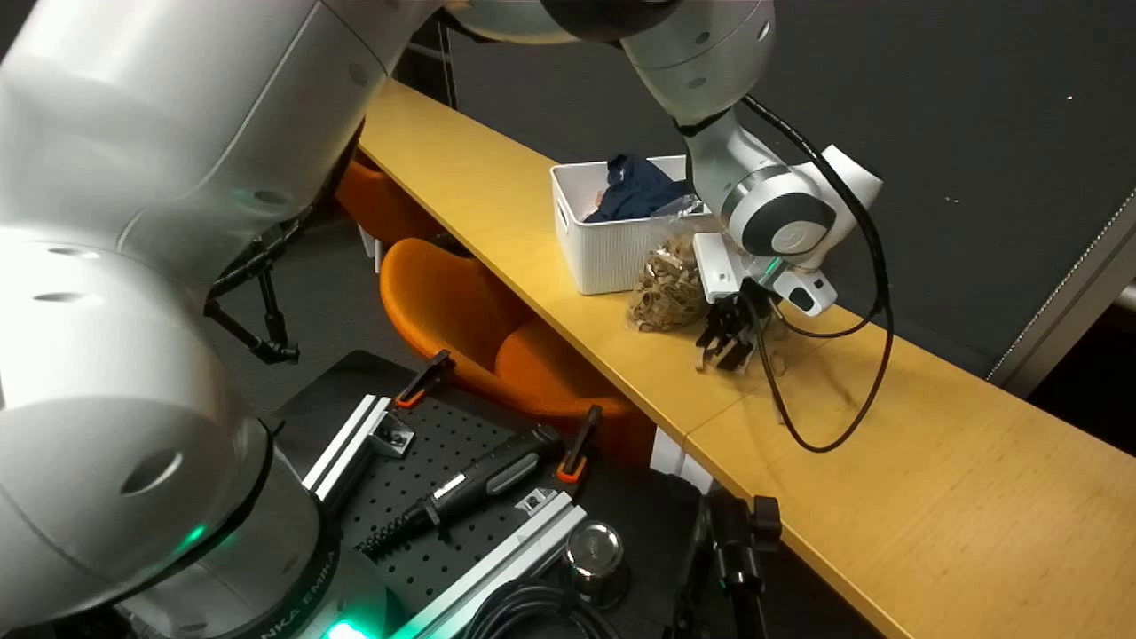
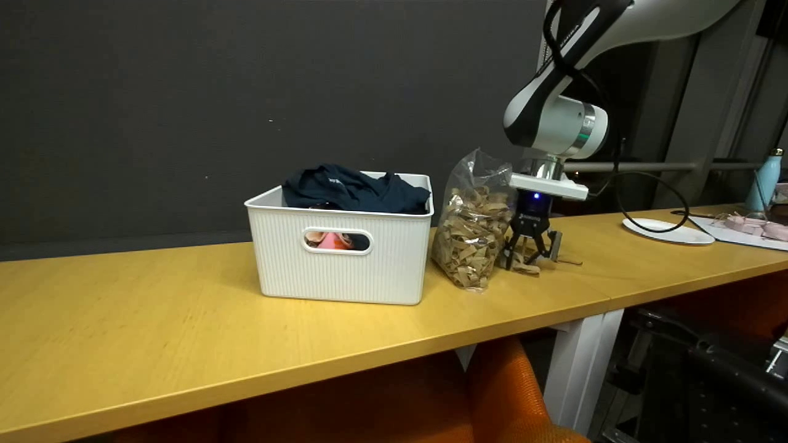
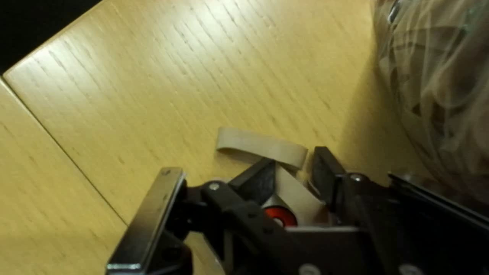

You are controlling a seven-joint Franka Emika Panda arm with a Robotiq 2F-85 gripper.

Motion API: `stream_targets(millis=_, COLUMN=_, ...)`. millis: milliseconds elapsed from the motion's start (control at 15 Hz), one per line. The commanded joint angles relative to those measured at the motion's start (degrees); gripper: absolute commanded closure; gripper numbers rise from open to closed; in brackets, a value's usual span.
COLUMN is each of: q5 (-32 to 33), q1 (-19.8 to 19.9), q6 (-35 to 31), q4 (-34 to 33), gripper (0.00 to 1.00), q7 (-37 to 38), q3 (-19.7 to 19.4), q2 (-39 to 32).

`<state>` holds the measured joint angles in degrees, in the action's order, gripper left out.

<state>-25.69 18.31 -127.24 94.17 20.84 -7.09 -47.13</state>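
Two or more loose rubber bands (image 3: 263,147): wide tan loops on the table (image 3: 114,114), just beside the clear bag (image 2: 471,240); one lies just ahead of my gripper (image 3: 294,157) in the wrist view, and another band (image 3: 298,193) sits in the gap between its fingers.
My gripper: pointing down, low over the table and next to the clear bag; I see the fingers parted, with bare wood showing beside the band in the gap, but they are closing to grasp.
Work at the bands: as I judge it, the reach down to them is done; a firm hold and a lift are not yet made, since I see no band off the table.
Red-ringed piece (image 3: 282,217): deep in the gap; I cannot tell what it is.
Clear bag: upright, well filled with similar tan bands; I cannot make out whether its top is open.
White basket (image 2: 335,280): beside the clear bag, on the side opposite my gripper, with navy cloth (image 2: 354,191) heaped in it.
White plate (image 2: 668,232): well apart from the clear bag, beyond my gripper.
Light-blue bottle (image 2: 765,181): farther from the clear bag than the plate.
Orange chair (image 1: 444,302): lower than the clear bag, at the table's edge.
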Motion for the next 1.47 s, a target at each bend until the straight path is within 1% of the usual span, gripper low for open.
stream_targets(millis=0, q5=-1.55, q1=0.82, q6=0.56, q4=-0.22, gripper=0.95, q7=-0.61, q3=0.01, q2=-1.45)
stream_targets(millis=67, q5=-1.83, q1=0.95, q6=0.26, q4=1.0, gripper=1.0, q7=-1.31, q3=0.06, q2=-0.5)
stream_targets(millis=133, q5=-2.02, q1=0.92, q6=-0.33, q4=2.55, gripper=1.0, q7=-1.94, q3=0.06, q2=0.65)
stream_targets(millis=533, q5=-1.93, q1=0.89, q6=-4.14, q4=11.79, gripper=0.99, q7=-4.59, q3=-0.96, q2=7.12)
stream_targets(millis=733, q5=-1.21, q1=0.47, q6=-6.98, q4=16.2, gripper=0.99, q7=-5.05, q3=-2.22, q2=10.6)
stream_targets(millis=933, q5=-0.06, q1=-0.3, q6=-10.23, q4=18.7, gripper=0.99, q7=-4.58, q3=-3.48, q2=13.65)
stream_targets(millis=1133, q5=1.41, q1=-1.31, q6=-13.06, q4=19.7, gripper=0.99, q7=-4.02, q3=-4.24, q2=16.51)
stream_targets(millis=1400, q5=4.11, q1=-3.34, q6=-15.98, q4=23.01, gripper=0.99, q7=-3.05, q3=-5.06, q2=22.6)
